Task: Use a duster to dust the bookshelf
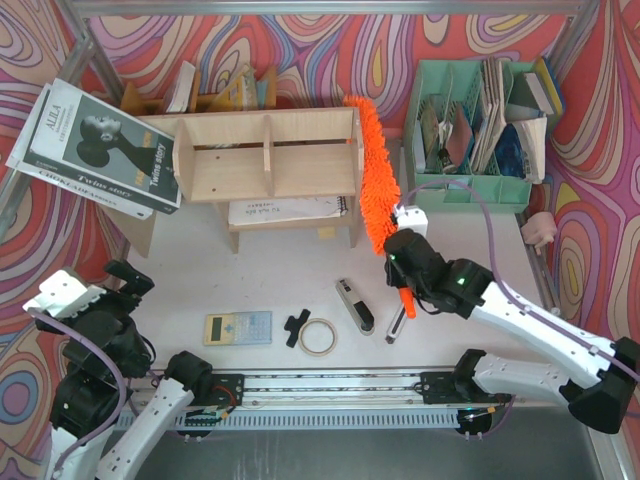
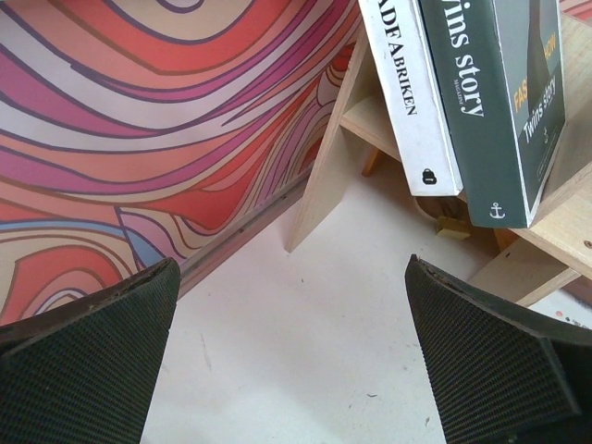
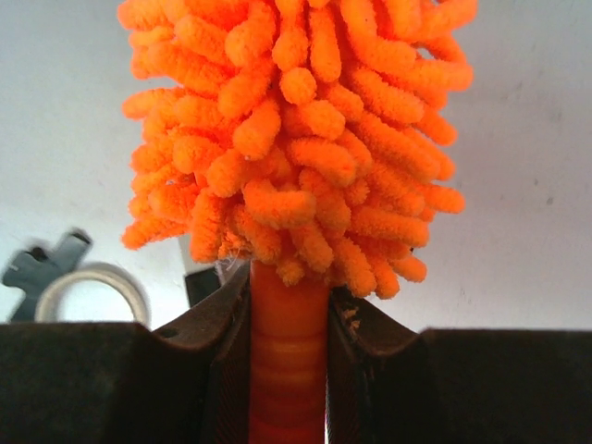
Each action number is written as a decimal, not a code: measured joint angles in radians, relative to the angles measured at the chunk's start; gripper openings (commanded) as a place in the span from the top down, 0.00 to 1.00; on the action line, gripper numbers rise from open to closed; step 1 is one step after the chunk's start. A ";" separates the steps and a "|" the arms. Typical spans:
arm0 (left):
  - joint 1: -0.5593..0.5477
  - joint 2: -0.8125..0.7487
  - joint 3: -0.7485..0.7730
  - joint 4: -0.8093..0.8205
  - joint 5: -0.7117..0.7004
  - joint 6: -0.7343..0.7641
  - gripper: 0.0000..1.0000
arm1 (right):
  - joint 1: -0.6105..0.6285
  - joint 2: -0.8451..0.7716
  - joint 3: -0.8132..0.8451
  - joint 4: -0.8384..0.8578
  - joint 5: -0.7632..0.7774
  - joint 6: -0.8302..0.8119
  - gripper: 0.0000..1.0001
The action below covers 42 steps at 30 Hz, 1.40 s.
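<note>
The plywood bookshelf [image 1: 270,150] stands at the back of the table, and one of its side legs [image 2: 324,166] shows in the left wrist view. The fluffy orange duster [image 1: 375,175] runs along the shelf's right end panel, from the top corner down to my right gripper [image 1: 397,250]. That gripper is shut on the smooth orange handle [image 3: 289,314], with the chenille head [image 3: 296,129] just above the jaws [image 3: 289,287]. The handle's tip [image 1: 403,300] sticks out behind the wrist. My left gripper [image 1: 135,278] [image 2: 291,264] hangs open and empty over bare table, front left of the shelf.
Large books [image 1: 95,150] [image 2: 481,102] lean on the shelf's left end. A mint green file organizer [image 1: 470,120] stands at the back right. A notebook [image 1: 285,210] lies under the shelf. On the near table lie a calculator [image 1: 238,327], a tape roll [image 1: 318,337], a box cutter [image 1: 355,305] and a stapler [image 1: 395,325].
</note>
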 measured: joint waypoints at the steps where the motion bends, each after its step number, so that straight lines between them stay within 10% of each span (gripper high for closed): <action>1: 0.000 0.002 0.000 0.000 0.000 0.000 0.02 | 0.000 0.002 -0.033 0.011 -0.006 0.007 1.00; 42: 0.000 0.111 0.000 0.021 0.212 0.035 0.01 | 0.001 0.019 -0.270 0.059 -0.108 0.093 1.00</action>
